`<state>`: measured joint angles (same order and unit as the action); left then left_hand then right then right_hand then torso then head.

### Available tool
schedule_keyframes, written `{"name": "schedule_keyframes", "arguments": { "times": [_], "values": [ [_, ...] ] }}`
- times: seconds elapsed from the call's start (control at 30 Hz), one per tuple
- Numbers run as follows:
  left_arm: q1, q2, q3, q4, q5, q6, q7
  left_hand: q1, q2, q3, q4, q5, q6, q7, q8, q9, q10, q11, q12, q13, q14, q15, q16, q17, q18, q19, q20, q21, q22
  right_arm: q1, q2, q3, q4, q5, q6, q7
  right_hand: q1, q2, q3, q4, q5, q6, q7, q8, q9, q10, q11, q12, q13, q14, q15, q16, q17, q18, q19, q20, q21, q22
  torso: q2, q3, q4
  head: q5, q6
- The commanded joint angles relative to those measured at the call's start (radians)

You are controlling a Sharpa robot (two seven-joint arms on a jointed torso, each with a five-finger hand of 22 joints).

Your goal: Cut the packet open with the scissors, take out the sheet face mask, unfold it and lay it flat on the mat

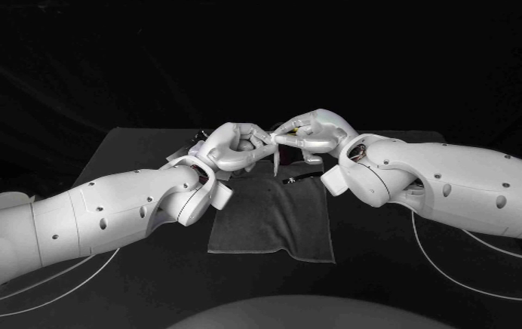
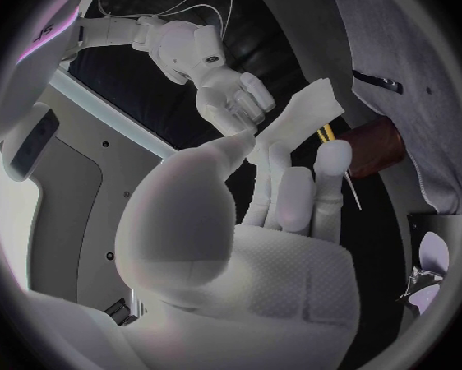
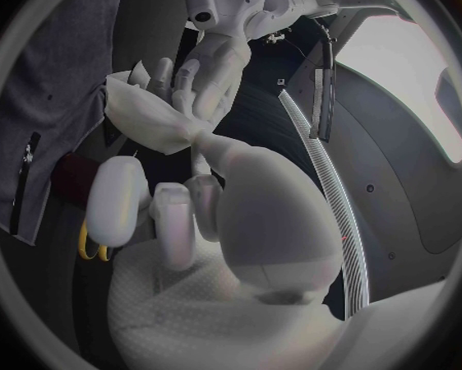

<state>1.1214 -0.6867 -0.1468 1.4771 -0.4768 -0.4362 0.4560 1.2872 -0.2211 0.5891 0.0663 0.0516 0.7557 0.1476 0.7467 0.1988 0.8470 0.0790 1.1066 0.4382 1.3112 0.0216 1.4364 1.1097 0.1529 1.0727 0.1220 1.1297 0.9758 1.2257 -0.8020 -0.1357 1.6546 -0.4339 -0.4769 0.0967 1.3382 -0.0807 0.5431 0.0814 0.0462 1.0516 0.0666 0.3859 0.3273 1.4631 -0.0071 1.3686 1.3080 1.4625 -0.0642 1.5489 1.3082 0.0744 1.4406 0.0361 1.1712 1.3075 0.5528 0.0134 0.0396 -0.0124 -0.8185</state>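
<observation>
Black table (image 1: 130,155) in shot, one grey mat (image 1: 272,219) lying flat at its centre, long side running twelve to six o'clock, near edge slightly rumpled.

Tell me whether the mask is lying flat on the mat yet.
No: the right hand holds the mask bunched, up off the mat, with the left hand still part open at it.

A robot lab's test booth: a black table (image 1: 130,148) with a dark drape (image 1: 261,42) hung behind it, a grey mat (image 1: 272,227) at its middle, thin cables (image 1: 60,271) trailing over its near edge.
</observation>
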Motion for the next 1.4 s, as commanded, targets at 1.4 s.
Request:
{"name": "schedule_keyframes", "arguments": {
  "times": [1.4],
  "values": [
    [0.000,0.001,0.001,0.003,0.013,-0.011,-0.007,0.009,0.079,0.260,-0.093,-0.002,0.091,-0.034,0.035,0.023,0.092,-0.040,-0.029,0.011,0.113,-0.041,0.050,0.167,-0.034,0.120,-0.038,0.127,0.142,-0.003,0.005,0.000,-0.011,-0.018,0.027,-0.009,-0.048,-0.003,-0.024,-0.002,0.002,-0.037,0.012,0.001,0.073,-0.015,0.009,-0.085,0.088,0.090,0.002,-0.027,0.198,0.017,-0.032,0.007,-0.077,0.041,0.000,0.0005,-0.0002,0.002,-0.004]
  ]
}}
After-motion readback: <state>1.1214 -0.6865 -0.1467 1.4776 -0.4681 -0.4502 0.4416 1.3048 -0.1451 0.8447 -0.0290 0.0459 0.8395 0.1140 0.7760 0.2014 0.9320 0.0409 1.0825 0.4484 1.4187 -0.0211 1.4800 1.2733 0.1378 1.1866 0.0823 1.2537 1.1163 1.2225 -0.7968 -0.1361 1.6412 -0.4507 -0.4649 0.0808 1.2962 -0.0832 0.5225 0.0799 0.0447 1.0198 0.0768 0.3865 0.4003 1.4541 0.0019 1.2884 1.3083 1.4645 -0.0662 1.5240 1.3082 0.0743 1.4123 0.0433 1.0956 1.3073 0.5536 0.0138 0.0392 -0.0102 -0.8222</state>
